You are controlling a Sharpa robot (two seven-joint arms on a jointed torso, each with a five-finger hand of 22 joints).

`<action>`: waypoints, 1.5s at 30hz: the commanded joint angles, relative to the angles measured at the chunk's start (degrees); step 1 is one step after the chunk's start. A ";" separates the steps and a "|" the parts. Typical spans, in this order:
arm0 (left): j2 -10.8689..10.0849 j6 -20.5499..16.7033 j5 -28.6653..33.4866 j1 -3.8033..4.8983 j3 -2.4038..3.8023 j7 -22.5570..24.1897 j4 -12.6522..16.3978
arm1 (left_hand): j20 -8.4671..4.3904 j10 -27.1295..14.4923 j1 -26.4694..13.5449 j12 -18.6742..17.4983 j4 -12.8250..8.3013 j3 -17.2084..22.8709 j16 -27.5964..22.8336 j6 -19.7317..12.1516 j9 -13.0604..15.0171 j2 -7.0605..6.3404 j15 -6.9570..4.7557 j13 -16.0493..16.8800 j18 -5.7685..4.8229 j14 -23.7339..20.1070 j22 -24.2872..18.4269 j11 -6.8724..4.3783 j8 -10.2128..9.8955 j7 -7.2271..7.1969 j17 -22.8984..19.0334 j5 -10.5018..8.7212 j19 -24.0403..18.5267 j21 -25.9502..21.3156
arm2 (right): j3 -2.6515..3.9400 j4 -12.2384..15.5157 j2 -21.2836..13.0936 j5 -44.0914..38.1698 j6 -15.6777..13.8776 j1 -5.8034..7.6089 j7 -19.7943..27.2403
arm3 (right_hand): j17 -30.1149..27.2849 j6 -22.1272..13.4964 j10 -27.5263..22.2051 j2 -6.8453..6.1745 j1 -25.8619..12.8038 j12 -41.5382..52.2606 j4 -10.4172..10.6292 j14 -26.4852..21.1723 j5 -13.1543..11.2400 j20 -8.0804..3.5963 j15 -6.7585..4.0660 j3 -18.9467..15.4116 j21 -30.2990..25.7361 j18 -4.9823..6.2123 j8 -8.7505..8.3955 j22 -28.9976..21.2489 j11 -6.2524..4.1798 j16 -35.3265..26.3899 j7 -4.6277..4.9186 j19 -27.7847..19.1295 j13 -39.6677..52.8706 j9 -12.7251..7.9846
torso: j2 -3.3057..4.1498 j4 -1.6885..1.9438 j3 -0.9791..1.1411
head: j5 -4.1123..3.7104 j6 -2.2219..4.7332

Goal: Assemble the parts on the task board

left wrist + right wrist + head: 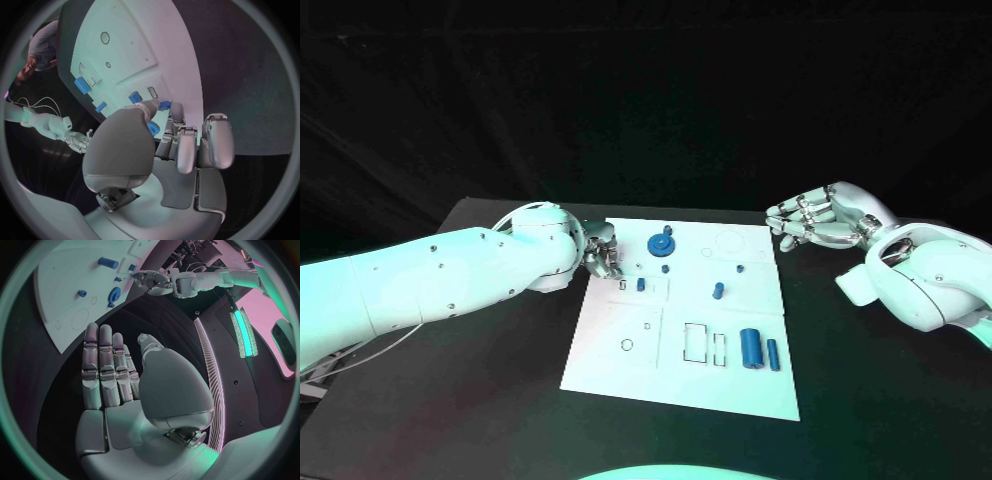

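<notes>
Left robot hand (599, 252) sits at the left edge of the task board (625, 365), with its fingers curled down over a small blue part (164, 105). In the left wrist view the thumb and a finger seem to pinch this part just above the white plate, but the contact is partly hidden, so I judge it as held, not certain. Right robot hand (816, 221) rests off the board, near its far right corner, above the black surface (877, 400), fingers curled and close together, holding nothing.

On the board a round blue gear (661, 243) stands near the far edge, a small blue peg (718, 291) is near the middle, and two blue cylinders (760, 349) lie side by side at the near right.

To do this step well, I think the left robot hand should keep the part upright, line it up over its slot before going down, and press slowly, because a tilted part may jam.
</notes>
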 commanded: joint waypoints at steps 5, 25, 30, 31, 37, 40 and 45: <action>-0.14 1.43 0.04 -0.41 -0.34 -0.35 -0.19 | 0.14 -0.17 -1.43 0.30 -0.50 4.01 -0.36 0.39 0.08 -1.47 0.05 -0.14 -0.19 4.28 0.11 -0.11 -0.46 -0.15 11.14 -0.17 -0.12 -0.21 | 0.00 -0.06 0.06 -0.04 0.69 -0.08 -0.14 | -0.07 -0.23 -0.08 0.22 -0.48 0.07 0.05 0.12 0.36 0.06 0.12 0.02 -0.22 0.38 -0.22 -0.06 0.36 -0.06 0.22 0.15 0.09 0.09 | 0.02 -0.03 0.02 | 0.02 0.11; -0.63 -0.29 0.05 -0.41 -0.34 0.02 0.06 | 0.04 -0.36 -4.82 0.64 -3.52 12.96 -0.35 0.61 0.10 -2.34 -0.10 -0.34 -0.18 4.29 0.12 -0.29 -1.18 -0.35 11.17 -0.19 -0.14 -0.21 | -0.02 -0.03 0.03 -0.04 1.03 -0.11 -0.38 | -0.07 -0.24 -0.07 0.18 -0.58 0.09 0.08 0.14 0.42 0.07 0.12 -0.03 -0.23 0.38 -0.22 -0.09 0.36 -0.05 0.23 0.17 0.11 0.09 | 0.02 -0.01 0.00 | -0.04 0.35; -0.77 -0.53 0.05 -0.41 -0.34 0.25 0.12 | -0.11 -0.39 -5.63 0.81 -5.11 15.13 -0.35 0.72 0.09 -2.27 -0.26 -0.33 -0.18 4.29 0.13 -0.48 -1.42 -0.56 11.18 -0.25 -0.14 -0.20 | -0.03 -0.04 0.03 -0.04 1.09 -0.11 -0.42 | -0.07 -0.25 -0.06 0.18 -0.65 0.09 0.11 0.15 0.45 0.07 0.12 -0.06 -0.23 0.38 -0.22 -0.11 0.37 -0.04 0.23 0.18 0.11 0.09 | 0.04 -0.02 0.00 | -0.05 0.45; -0.78 -0.56 0.05 -0.41 -0.34 0.29 0.13 | -0.13 -0.40 -5.75 0.84 -5.36 15.45 -0.36 0.71 0.09 -2.22 -0.28 -0.33 -0.18 4.29 0.13 -0.51 -1.49 -0.57 11.17 -0.25 -0.15 -0.20 | -0.04 -0.04 0.03 -0.04 1.10 -0.11 -0.42 | -0.07 -0.25 -0.06 0.18 -0.65 0.09 0.11 0.15 0.45 0.07 0.12 -0.06 -0.23 0.38 -0.22 -0.11 0.37 -0.04 0.23 0.18 0.11 0.09 | 0.00 -0.01 0.00 | -0.04 0.38; -0.86 -0.65 0.05 -0.41 -0.34 0.38 0.19 | -0.15 -0.45 -6.20 0.92 -6.25 16.42 -0.37 0.75 0.08 -2.12 -0.28 -0.32 -0.19 4.29 0.17 -0.47 -1.72 -0.52 11.16 -0.29 -0.13 -0.17 | -0.04 -0.03 0.02 -0.04 1.17 -0.12 -0.46 | -0.07 -0.25 -0.06 0.18 -0.65 0.09 0.11 0.15 0.45 0.07 0.12 -0.06 -0.23 0.38 -0.22 -0.11 0.37 -0.04 0.23 0.18 0.11 0.09 | 0.04 -0.02 0.01 | -0.03 0.47; -0.83 -0.65 0.05 -0.41 -0.33 0.42 0.18 | -0.15 -0.45 -6.27 0.93 -6.34 16.52 -0.37 0.75 0.08 -2.11 -0.27 -0.32 -0.20 4.29 0.18 -0.45 -1.75 -0.51 11.16 -0.29 -0.13 -0.17 | -0.05 -0.03 0.03 -0.04 1.21 -0.12 -0.47 | -0.07 -0.25 -0.06 0.18 -0.65 0.09 0.11 0.15 0.45 0.07 0.12 -0.06 -0.23 0.38 -0.22 -0.11 0.37 -0.04 0.23 0.18 0.11 0.09 | -0.01 0.01 0.01 | -0.02 0.48; -0.77 -0.64 0.05 -0.41 -0.33 0.46 0.16 | -0.14 -0.46 -6.48 0.97 -6.60 16.77 -0.37 0.78 0.08 -2.12 -0.24 -0.31 -0.20 4.29 0.19 -0.41 -1.84 -0.44 11.17 -0.31 -0.13 -0.16 | -0.05 -0.05 0.06 -0.04 1.31 -0.12 -0.51 | -0.07 -0.25 -0.06 0.18 -0.65 0.09 0.11 0.15 0.45 0.07 0.12 -0.06 -0.23 0.38 -0.22 -0.11 0.37 -0.04 0.23 0.18 0.11 0.09 | 0.00 0.01 0.00 | 0.04 0.51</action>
